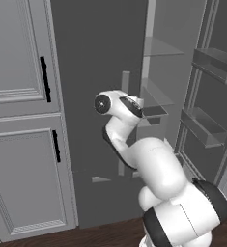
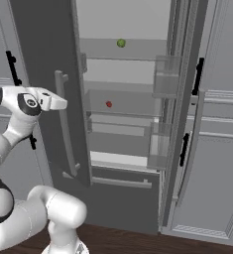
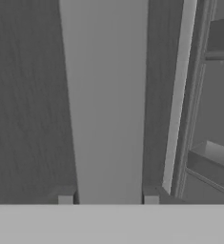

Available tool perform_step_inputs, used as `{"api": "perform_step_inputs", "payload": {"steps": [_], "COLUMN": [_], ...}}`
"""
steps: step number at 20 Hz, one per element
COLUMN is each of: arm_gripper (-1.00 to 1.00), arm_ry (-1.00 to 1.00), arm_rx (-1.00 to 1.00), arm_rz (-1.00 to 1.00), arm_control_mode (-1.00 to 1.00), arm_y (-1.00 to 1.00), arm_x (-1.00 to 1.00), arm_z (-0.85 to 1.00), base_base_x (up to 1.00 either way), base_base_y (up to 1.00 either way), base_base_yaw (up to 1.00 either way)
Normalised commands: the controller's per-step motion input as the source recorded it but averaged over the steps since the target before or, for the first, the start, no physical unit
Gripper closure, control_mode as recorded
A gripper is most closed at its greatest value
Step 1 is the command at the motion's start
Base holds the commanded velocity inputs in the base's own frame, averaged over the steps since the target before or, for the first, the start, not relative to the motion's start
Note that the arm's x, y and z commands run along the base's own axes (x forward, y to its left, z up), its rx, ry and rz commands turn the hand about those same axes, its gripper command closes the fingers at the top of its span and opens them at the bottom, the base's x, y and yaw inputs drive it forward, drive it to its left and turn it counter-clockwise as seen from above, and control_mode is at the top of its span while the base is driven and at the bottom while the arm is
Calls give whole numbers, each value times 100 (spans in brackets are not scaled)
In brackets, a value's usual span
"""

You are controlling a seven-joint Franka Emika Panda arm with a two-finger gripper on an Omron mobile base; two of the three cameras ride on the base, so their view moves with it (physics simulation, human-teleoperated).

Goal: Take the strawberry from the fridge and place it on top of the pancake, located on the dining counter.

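strawberry, tiny, red and round, is left untaken on a glass shelf of the opened dark grey fridge; the hand is clenched around its long grey bar handle.

Soft, even light and a bit of blur

No glare or dark shadows; the fridge is pale and bright inside, its doors dim grey, and the close hand view looks fuzzy.
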Motion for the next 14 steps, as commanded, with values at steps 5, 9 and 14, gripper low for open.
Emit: {"api": "perform_step_inputs", "payload": {"steps": [5,9,14], "arm_gripper": [100,100,100], "arm_ry": [0,0,-4], "arm_rx": [0,0,0], "arm_rz": [-1,0,0], "arm_control_mode": [-100,-100,-100], "arm_y": [37,50,58], "arm_x": [-31,-29,-32], "arm_z": [-1,-5,-8], "base_base_x": [0,0,0], "base_base_y": [0,0,0], "base_base_yaw": [0,0,0]}}
